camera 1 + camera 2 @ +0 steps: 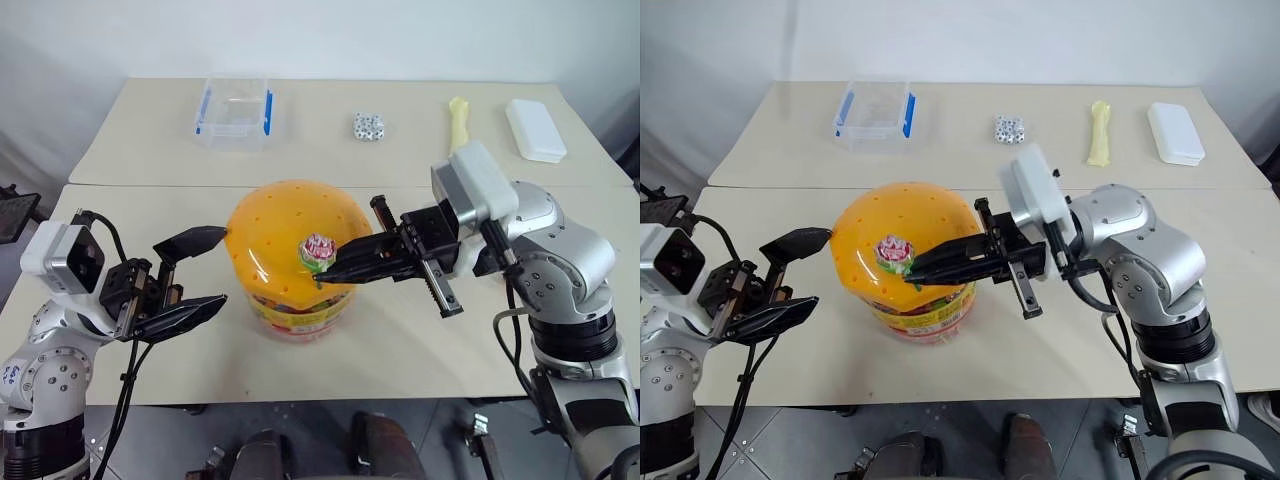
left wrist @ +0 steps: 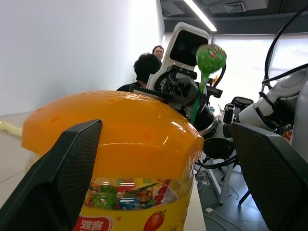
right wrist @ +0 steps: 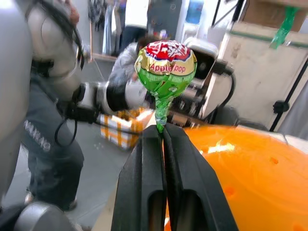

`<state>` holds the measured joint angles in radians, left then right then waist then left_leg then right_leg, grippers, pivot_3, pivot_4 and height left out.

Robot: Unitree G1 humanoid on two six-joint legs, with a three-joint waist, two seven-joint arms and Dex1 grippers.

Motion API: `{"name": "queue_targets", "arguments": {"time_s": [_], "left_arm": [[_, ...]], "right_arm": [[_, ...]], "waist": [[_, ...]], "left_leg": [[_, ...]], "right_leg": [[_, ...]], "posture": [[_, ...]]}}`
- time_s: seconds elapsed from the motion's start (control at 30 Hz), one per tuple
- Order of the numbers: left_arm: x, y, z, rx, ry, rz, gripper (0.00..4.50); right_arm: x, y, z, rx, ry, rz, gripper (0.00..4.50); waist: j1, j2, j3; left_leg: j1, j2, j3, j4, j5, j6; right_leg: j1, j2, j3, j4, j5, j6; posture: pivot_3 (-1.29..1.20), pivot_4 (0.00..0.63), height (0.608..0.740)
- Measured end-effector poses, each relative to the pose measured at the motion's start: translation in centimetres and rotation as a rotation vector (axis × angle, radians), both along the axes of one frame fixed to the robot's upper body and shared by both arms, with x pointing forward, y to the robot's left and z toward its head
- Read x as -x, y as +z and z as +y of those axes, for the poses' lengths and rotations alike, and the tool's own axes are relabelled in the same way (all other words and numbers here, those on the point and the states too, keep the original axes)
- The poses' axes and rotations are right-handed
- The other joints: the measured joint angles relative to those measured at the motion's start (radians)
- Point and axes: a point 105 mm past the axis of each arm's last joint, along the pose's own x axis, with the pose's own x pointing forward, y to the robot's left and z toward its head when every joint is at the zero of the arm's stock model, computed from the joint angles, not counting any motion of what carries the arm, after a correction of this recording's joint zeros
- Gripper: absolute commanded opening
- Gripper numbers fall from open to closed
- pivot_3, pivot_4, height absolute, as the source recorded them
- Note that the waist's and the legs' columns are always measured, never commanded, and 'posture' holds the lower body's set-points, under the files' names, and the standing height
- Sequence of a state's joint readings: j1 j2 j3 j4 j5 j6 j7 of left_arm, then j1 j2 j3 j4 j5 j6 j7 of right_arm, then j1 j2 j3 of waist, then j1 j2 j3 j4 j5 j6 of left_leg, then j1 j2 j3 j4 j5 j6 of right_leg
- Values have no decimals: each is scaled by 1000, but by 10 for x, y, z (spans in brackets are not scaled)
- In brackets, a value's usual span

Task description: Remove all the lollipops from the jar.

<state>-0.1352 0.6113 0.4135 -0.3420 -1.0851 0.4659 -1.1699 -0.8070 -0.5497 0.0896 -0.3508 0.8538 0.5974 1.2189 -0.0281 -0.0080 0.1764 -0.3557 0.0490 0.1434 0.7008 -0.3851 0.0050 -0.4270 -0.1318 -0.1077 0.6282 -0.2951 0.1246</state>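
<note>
Lollipop (image 3: 165,70) with a green and pink-red wrapper, held above the orange dome of the jar (image 1: 290,255). The right tool (image 1: 330,270) is fully closed on the green stick just under the candy head, its two black fingers pressed flat together and lying level across the lid. The candy stands upright, clear of the dome; whether the stick's lower end has left its hole cannot be judged, since the fingers cover that spot.

The jar stands near the front edge of the near worktop (image 1: 420,350), about midway along it, lid on. The left tool (image 1: 195,275) waits beside the jar's left flank with its fingers spread wide, holding nothing and touching nothing; one finger is level with the dome, the other lower by the label band.

Progress, as a judgement: one lollipop is gripped and lifted, not yet put down. No other lollipop stands on the dome in the head views, and none lies in plain view on either worktop, so how many remain is uncertain; wrapped sweets visible through the clear wall in the left wrist view may or may not include more. Setting this one down is still to do.

On the far worktop, well apart from the work: a clear box (image 1: 233,112), a dotted cube cluster (image 1: 368,126), a yellow object (image 1: 458,120) and a white block (image 1: 535,129).
</note>
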Motion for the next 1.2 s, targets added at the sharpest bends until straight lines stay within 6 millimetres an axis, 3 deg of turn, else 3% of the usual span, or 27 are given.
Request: {"name": "queue_targets", "arguments": {"time_s": [0.13,0.27,0.33,0.43,0.57,0.67,0.77,0.87,0.97,1.07,1.2], "left_arm": [[3,-5,0,-6,-8,15,4500],[7,-6,0,-85,-27,-21,4500],[11,-10,0,-159,-45,-50,4500],[14,-17,-2,-231,-68,-72,4500],[12,-24,-2,-289,-51,-97,4500],[7,-31,3,-329,7,-102,4500],[11,-42,11,-398,11,-71,4500],[16,-47,14,-420,-7,-46,4500],[16,-48,15,-439,-4,-30,4500],[10,-46,17,-471,35,-27,4500],[8,-45,17,-463,58,-35,4500]], "right_arm": [[-11,23,-11,-102,-62,83,46],[-21,50,-40,-178,-179,133,46],[-32,57,-73,-161,-337,136,46],[-47,49,-127,-84,-599,172,46],[-66,10,-199,114,-990,268,46],[-80,-45,-275,384,-1402,291,46],[-73,-113,-321,672,-1594,354,46],[-66,-149,-336,762,-1640,415,46],[-68,-151,-339,770,-1643,411,46],[-69,-149,-345,767,-1658,410,681],[-66,-153,-347,772,-1632,429,2077]], "waist": [[1,0,0],[4,0,0],[10,0,0],[20,0,0],[24,0,0],[24,0,0],[18,0,0],[8,5,1],[0,7,0],[0,7,0],[3,7,0]], "left_leg": [[0,0,0,0,0,0],[-1,0,-1,0,0,0],[-1,-1,0,-1,0,0],[-1,-1,1,-2,-1,1],[-1,0,4,-2,-1,1],[0,0,6,0,-1,1],[0,0,7,0,0,1],[0,0,7,-1,0,1],[0,1,7,-1,0,1],[0,0,7,-1,0,1],[0,0,6,-1,0,1]], "right_leg": [[0,0,0,0,0,0],[0,0,0,0,0,0],[0,0,0,-2,0,0],[0,0,0,-4,0,0],[0,0,1,-5,0,0],[0,0,2,-6,0,0],[-1,0,2,-4,0,0],[-1,0,3,-4,0,0],[-1,0,3,-4,0,0],[-1,0,3,-5,0,0],[-1,0,3,-5,0,0]], "posture": [[0,150,740],[0,150,740],[0,150,740],[0,150,740],[0,150,740],[0,150,740],[0,150,740],[0,150,740],[0,150,740],[0,150,740],[0,150,740]]}}
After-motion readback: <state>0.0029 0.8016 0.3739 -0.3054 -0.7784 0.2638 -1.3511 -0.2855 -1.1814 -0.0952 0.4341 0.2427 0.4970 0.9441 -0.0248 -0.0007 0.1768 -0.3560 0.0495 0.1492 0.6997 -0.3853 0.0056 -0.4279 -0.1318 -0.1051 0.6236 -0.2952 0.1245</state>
